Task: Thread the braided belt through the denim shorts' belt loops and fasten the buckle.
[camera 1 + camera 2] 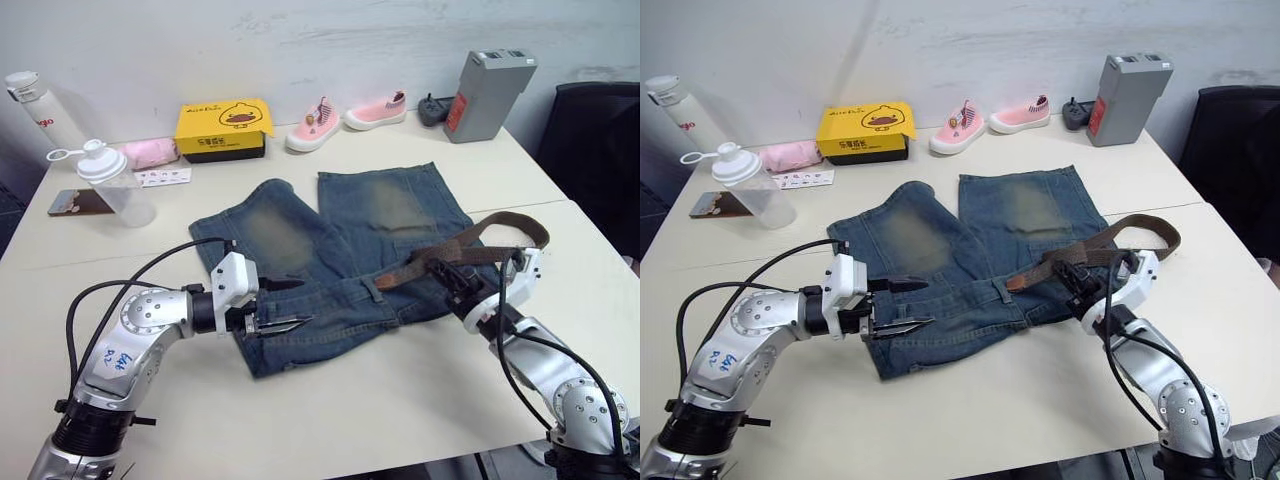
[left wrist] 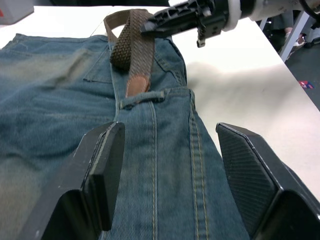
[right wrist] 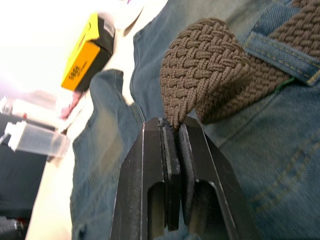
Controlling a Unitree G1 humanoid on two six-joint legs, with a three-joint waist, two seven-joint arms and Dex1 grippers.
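Note:
The denim shorts (image 1: 330,240) lie flat on the white table (image 1: 400,400), waistband toward me. The braided belt (image 1: 500,232) curls in a loop over the shorts' right side. Its brown leather tip (image 2: 136,85) reaches a belt loop (image 2: 142,98) at mid-waistband; whether it is under the loop I cannot tell. My right gripper (image 3: 173,131) is shut on a folded part of the belt, just beyond another belt loop (image 3: 280,55) that the belt runs under. My left gripper (image 1: 303,302) hovers open over the left part of the waistband, holding nothing. The buckle is hidden.
Along the table's far side stand a yellow box (image 1: 224,128), two pink shoes (image 1: 315,125), a grey box (image 1: 485,95) and a white bottle (image 1: 35,110). A clear shaker bottle (image 1: 115,185) and a phone (image 1: 78,203) sit at the left. A black chair (image 1: 595,150) is at the right.

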